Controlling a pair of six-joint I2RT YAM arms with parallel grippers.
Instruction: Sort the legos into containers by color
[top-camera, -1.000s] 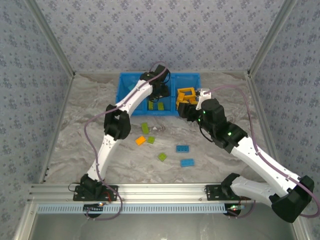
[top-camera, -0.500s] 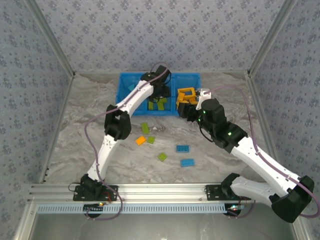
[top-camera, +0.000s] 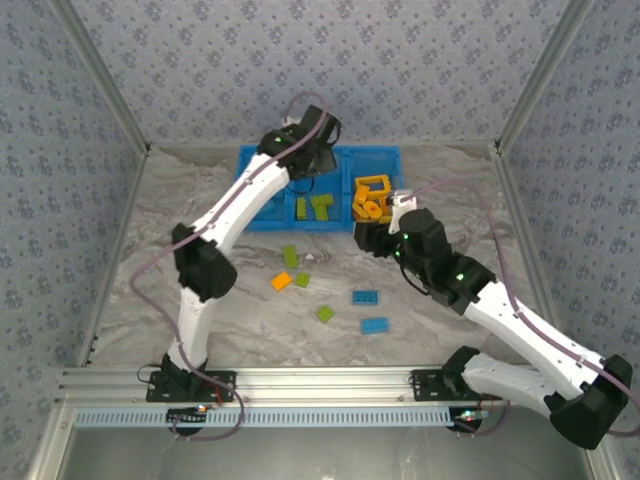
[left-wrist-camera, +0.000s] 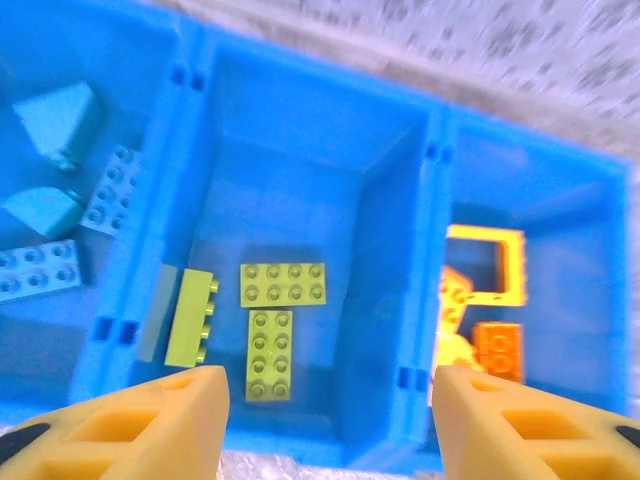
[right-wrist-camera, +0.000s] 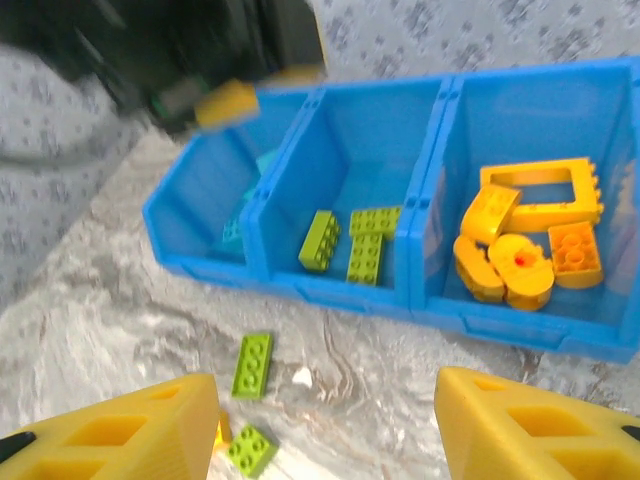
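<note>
Fingers on both arms stand spread with nothing between them. The left fingers (left-wrist-camera: 150, 425) sit at the lower corners of their wrist view, above the middle compartment. The right fingers (right-wrist-camera: 120, 430) sit at the lower corners of theirs, short of the front wall.

Next comes the grey marbled counter (top-camera: 200, 300). At the upper centre of the top view it carries the blue bin (left-wrist-camera: 170, 200) with its three compartments. The right compartment holds the orange frame piece (right-wrist-camera: 545, 195) and other orange pieces (right-wrist-camera: 505, 270). The middle one holds three lime green bricks (left-wrist-camera: 283, 284), and the left one holds teal bricks (left-wrist-camera: 45, 270).

Loose on the counter at mid-frame lie two blue bricks (top-camera: 365, 297), three green bricks (top-camera: 290, 255) and one orange brick (top-camera: 281, 282).
</note>
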